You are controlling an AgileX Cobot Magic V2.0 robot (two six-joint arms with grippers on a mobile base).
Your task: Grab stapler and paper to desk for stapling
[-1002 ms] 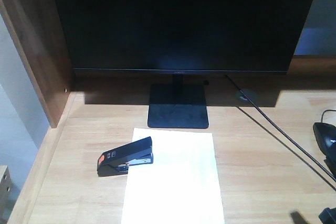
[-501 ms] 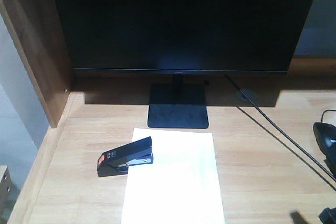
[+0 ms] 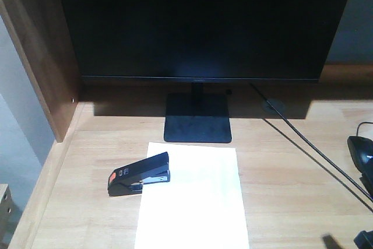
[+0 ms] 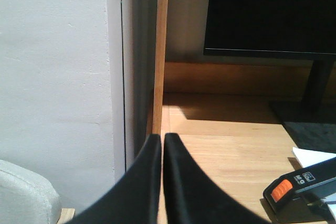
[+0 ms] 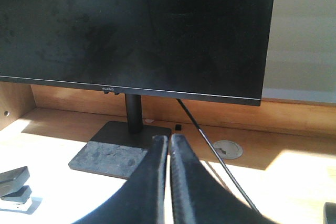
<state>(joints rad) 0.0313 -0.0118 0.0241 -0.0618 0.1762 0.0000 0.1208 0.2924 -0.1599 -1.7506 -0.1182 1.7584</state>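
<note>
The stapler (image 4: 304, 188) lay at lower right of the left hand (image 4: 161, 145), which was closed and empty; the right hand (image 5: 169, 145), likewise closed and empty, had it at lower left.

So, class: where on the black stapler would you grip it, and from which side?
Grip the stapler across its long narrow body, near the middle, coming from above. It lies flat, its front end on the paper, so its sides are exposed. The left gripper seems nearer.

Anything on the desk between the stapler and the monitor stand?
Yes. In the front view the upper left part of the paper separates the stapler from the monitor stand.
</note>
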